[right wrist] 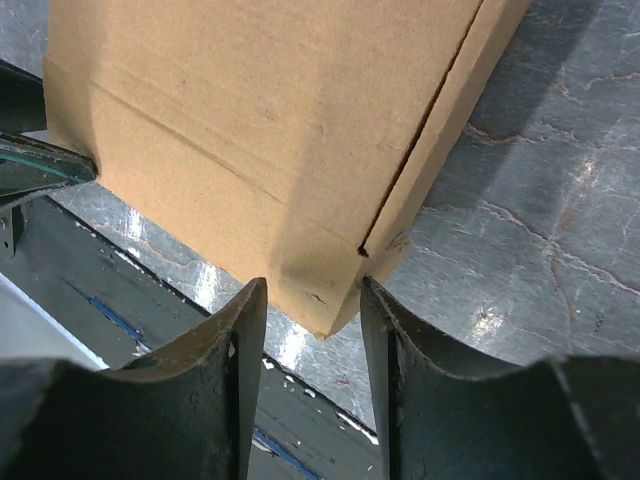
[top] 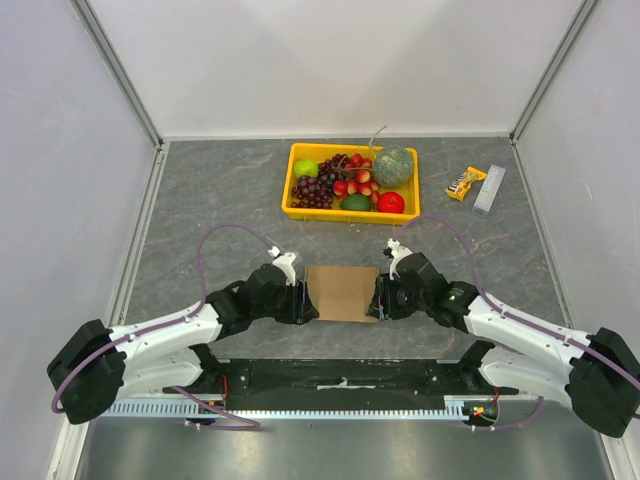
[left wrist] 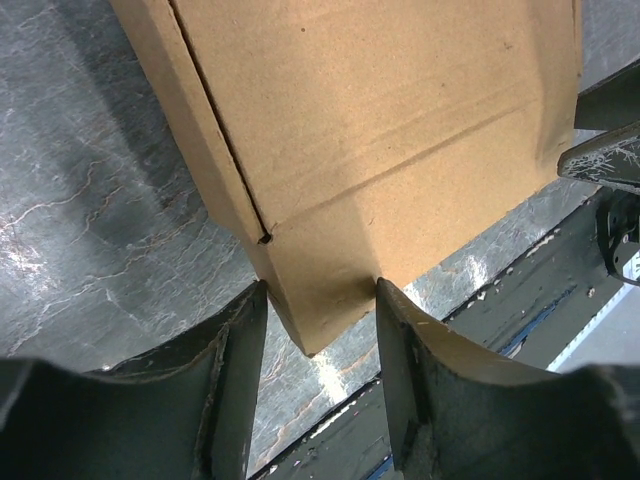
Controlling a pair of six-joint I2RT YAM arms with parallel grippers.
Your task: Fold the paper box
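Now the left gripper (left wrist: 318,292) pinches a corner of the paper box (left wrist: 380,120) right between its jaws, and the right gripper (right wrist: 310,288) does likewise opposite (box rests on the table). Squeeze evenly, both together, so creases fold without buckling.

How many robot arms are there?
2. The left arm reaches the paper box's left end, and the right arm reaches its right end. No others show; none seem hidden.
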